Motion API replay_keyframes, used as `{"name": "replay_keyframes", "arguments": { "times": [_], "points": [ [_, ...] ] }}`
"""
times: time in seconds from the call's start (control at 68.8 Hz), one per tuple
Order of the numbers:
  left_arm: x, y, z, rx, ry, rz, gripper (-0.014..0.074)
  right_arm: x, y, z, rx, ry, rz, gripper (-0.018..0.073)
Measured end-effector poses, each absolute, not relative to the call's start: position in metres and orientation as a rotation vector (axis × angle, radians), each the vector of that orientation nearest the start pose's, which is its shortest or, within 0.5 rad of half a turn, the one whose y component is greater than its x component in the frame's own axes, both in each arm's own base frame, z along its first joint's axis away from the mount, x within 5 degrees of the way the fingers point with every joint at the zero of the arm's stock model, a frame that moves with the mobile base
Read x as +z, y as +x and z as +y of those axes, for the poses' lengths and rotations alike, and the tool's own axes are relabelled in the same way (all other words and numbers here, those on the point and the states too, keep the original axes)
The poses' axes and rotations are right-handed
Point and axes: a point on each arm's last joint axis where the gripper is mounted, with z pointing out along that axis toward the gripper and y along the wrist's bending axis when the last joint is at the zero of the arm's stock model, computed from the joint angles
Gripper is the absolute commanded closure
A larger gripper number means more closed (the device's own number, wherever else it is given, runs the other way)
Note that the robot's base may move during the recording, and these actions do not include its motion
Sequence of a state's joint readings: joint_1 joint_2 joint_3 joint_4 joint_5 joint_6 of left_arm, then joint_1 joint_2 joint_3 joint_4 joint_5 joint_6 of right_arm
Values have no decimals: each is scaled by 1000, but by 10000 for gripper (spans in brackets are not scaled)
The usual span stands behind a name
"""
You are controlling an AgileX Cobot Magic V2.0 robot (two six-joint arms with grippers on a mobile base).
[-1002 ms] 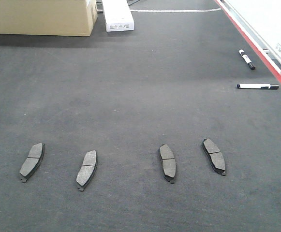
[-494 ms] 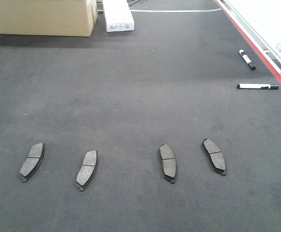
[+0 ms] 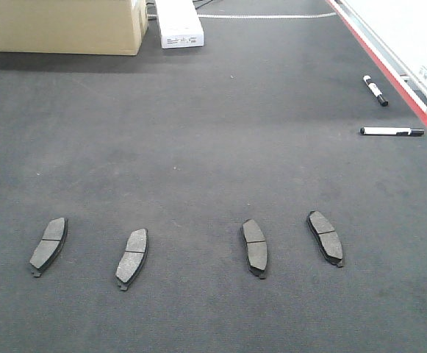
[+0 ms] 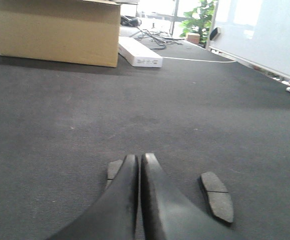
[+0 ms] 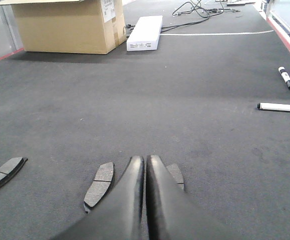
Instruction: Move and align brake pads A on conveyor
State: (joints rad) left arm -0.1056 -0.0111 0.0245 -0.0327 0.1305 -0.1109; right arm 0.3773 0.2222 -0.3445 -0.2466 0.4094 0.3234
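Conveyor (image 3: 220, 147): box (image 3: 66, 26), 2 markers (image 3: 391, 132)

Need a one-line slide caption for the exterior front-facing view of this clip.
Four brake pads lie in a loose row on the conveyor; no gripper in view.

Looks like a workshop or a factory test room, not a home. Big dark grey conveyor (image 3: 213, 147) with a red edge down one side, wide like a floor. Four car brake pads (image 3: 255, 248) lying in a row on it, the kind of part found in a garage. Brown cardboard box (image 3: 66, 26) and a long white box (image 3: 178, 23) at the far end, with black cables (image 5: 197, 9) trailing behind. Two marker pens (image 3: 392, 132) near the red edge. Pale wall panel (image 4: 264, 35) on one side and a green potted plant (image 4: 200, 17) far back.
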Motion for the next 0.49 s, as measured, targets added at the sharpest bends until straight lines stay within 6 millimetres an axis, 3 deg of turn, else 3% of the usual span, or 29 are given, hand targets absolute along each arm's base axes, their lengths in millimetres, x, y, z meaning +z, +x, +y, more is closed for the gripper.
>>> {"name": "replay_keyframes", "arguments": {
  "times": [0.494],
  "points": [
    [194,56,-5,-94,56,1621,604,280,62,15,259,-177,1756,568]
  ]
}}
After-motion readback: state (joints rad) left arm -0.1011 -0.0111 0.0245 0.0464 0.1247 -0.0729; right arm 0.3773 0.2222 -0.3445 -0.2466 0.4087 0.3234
